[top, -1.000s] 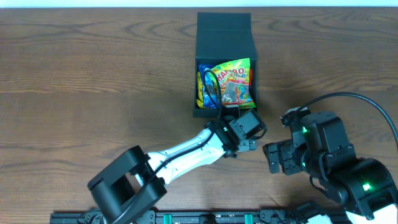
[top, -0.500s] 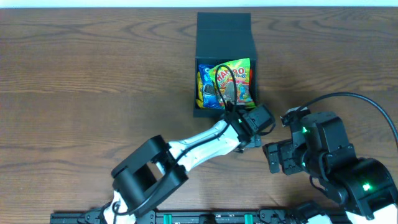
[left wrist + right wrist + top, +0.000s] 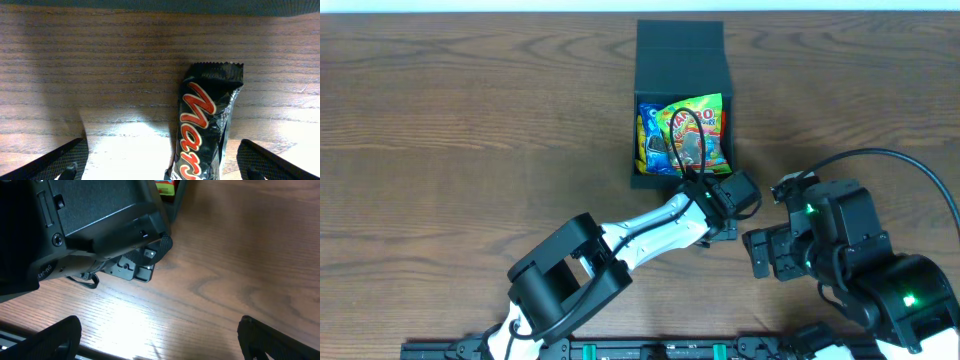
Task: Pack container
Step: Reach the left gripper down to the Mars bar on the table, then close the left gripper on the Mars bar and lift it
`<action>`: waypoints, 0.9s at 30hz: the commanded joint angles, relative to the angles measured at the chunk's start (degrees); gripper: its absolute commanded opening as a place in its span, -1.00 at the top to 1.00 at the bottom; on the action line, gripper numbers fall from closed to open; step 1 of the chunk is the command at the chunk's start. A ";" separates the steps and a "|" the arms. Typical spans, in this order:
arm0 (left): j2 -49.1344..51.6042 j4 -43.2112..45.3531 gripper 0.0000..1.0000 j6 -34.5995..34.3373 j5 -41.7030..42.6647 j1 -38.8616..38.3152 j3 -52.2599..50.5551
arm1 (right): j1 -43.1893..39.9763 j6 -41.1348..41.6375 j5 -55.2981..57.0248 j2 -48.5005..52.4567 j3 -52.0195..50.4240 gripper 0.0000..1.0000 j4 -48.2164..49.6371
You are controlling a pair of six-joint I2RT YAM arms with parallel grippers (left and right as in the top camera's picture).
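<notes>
**Two grippers spread wide, one chocolate bar between the fingers**

Two arms reach over a brown wood-grain surface (image 3: 470, 120), matte, with a long grain running side to side. The left half lies open, so there is plenty of room on that side.

The left arm (image 3: 640, 235), white-shelled with black joints, stretches diagonally to just short of the container's near wall. From overhead the left gripper (image 3: 725, 198) is only a black block. Its own wrist camera shows more: the left gripper (image 3: 165, 167) has its fingers (image 3: 67, 160) spread to the far edges of the view. A glossy black Mars bar (image 3: 205, 130) with a crimped end lies flat on the wood between them, nearer the right-hand finger and touching neither. Overhead, the bar is hidden under the gripper.

The container (image 3: 680, 55) sits at the far middle of the surface. It is a dark matte box with square edges, its flap lid folded back. Inside are a crinkly yellow-green Haribo packet (image 3: 698, 130) and a blue packet (image 3: 653, 145) to its left.

The right gripper (image 3: 760, 255) hangs nearby, to the right of the left one. Its camera shows the right gripper (image 3: 160, 340) spread wide over bare wood, with the left arm's black housing close ahead.
</notes>
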 commanded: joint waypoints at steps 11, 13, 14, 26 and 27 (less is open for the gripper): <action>0.59 -0.13 -0.69 0.85 0.00 0.04 0.55 | 0.81 0.15 -0.20 -0.31 0.07 -0.99 0.00; 0.59 -0.15 -0.64 0.85 0.00 0.04 0.55 | 0.81 0.15 -0.20 -0.31 0.07 -0.99 0.00; 0.59 -0.15 -0.62 0.85 0.00 0.04 0.55 | 0.81 0.15 -0.20 -0.31 0.04 -0.98 0.00; 0.57 -0.61 -0.01 1.05 0.02 0.04 1.20 | 0.81 0.15 -0.20 -0.31 0.04 -0.98 0.00; 0.57 -0.87 0.00 1.07 0.02 0.04 1.60 | 0.81 0.15 -0.20 -0.31 0.07 -0.98 0.00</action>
